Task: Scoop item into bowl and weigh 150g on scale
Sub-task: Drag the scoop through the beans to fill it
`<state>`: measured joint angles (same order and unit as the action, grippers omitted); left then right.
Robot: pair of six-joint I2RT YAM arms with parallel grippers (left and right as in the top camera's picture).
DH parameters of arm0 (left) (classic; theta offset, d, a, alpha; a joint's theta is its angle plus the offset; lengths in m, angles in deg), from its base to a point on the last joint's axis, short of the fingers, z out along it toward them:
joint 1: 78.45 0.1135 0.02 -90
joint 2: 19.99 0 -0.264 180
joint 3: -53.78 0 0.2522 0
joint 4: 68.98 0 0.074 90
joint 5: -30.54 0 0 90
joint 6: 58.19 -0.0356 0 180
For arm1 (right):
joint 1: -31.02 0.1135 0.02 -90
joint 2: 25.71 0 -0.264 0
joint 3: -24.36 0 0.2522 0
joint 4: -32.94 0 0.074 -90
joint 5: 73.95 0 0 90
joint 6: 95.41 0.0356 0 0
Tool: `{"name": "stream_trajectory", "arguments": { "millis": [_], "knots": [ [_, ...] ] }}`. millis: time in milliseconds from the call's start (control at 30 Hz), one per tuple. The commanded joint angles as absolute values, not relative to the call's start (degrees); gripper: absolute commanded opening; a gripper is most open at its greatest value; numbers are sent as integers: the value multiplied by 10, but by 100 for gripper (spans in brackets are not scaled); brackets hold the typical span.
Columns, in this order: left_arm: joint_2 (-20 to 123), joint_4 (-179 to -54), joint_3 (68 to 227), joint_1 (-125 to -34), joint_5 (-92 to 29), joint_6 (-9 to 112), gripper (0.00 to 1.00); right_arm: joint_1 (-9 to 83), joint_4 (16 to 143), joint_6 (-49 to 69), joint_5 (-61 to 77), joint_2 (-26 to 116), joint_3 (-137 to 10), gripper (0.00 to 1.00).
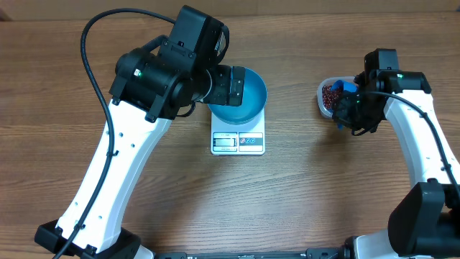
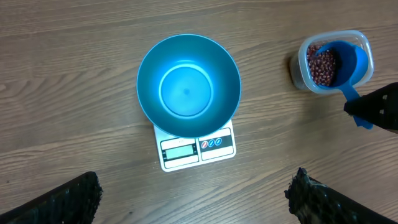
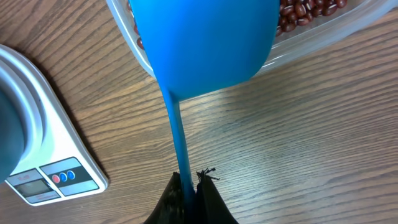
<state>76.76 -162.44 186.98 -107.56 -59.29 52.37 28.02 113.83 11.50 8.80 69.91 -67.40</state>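
The scoop (image 3: 205,43) is being clenched by its handle in the right gripper (image 3: 186,194), its cup held at 12 o'clock above the tub (image 3: 323,42) of beans (image 3: 305,11), while at 9 o'clock the bowl (image 2: 188,84) is being carried by the scale (image 2: 198,149) under the wide-open left gripper (image 2: 196,186).

Brown wood-grain table (image 1: 323,201), light seemingly even

Overhead looks straight down; left wrist high, right wrist close, all sharing the scale (image 1: 238,142).
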Motion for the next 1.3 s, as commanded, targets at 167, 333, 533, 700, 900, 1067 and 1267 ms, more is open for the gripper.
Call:
{"name": "stream_trajectory", "arguments": {
  "millis": [167,333,533,700,900,1067,1267],
  "knots": [
    [763,-1624,1881,-1073,-599,511,100,278,1151,144,206,680,-681,4],
    [763,-1624,1881,-1073,-599,511,100,278,1152,148,246,681,-681,4],
    [763,-1624,1881,-1073,-599,511,99,278,1154,148,280,692,-681,4],
    [763,-1624,1881,-1073,-598,511,100,278,1155,141,280,722,-681,4],
    [763,-1624,1881,-1073,-598,511,100,282,1157,141,280,752,-681,4],
    [763,-1624,1881,-1073,-598,511,100,282,1161,141,276,753,-681,4],
    [763,-1624,1881,-1073,-598,511,100,282,1149,125,211,753,-681,4]
  ]
}}
